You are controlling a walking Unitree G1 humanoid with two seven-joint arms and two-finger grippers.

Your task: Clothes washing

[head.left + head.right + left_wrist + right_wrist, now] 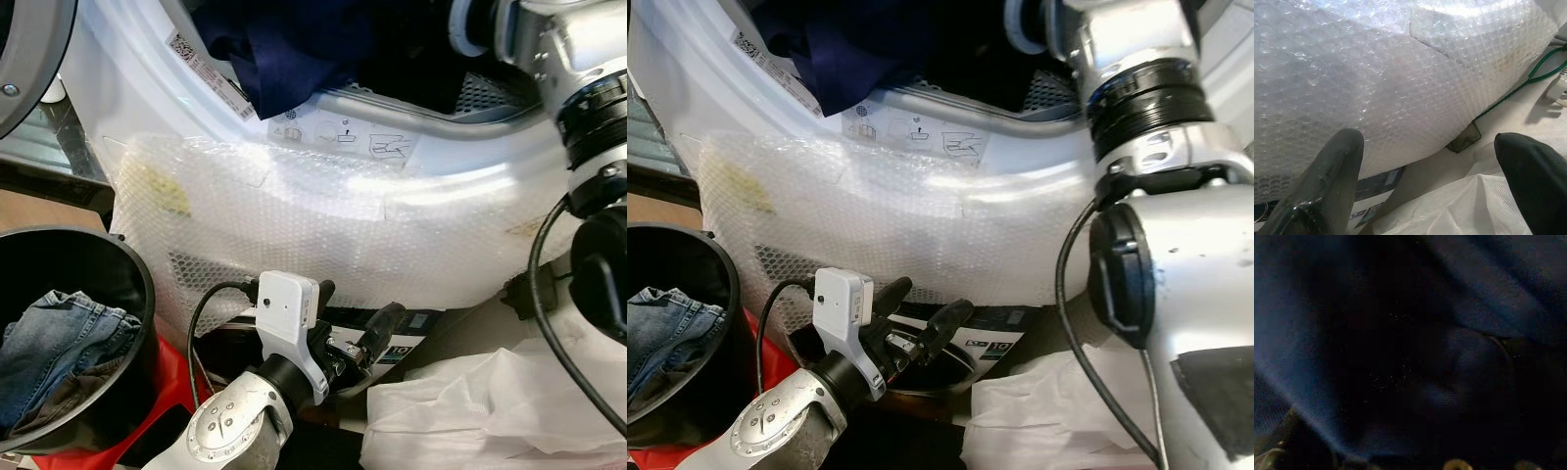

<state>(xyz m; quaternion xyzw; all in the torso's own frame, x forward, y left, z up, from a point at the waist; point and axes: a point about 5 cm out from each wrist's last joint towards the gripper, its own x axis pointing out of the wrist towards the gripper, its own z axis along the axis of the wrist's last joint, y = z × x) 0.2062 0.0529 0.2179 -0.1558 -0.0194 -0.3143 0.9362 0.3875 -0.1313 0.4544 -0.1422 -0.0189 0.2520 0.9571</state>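
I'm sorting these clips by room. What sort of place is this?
Probably a home laundry spot: a white front-loading washing machine wrapped in bubble wrap, a dark blue garment hanging from its drum, and a black basket holding jeans.

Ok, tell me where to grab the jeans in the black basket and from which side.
Grip the crumpled upper fold of the jeans, coming from above through the black basket's open top. They lie bunched low inside, walls all round, so no side approach works. The left claw, open nearby, is probably the better placed.
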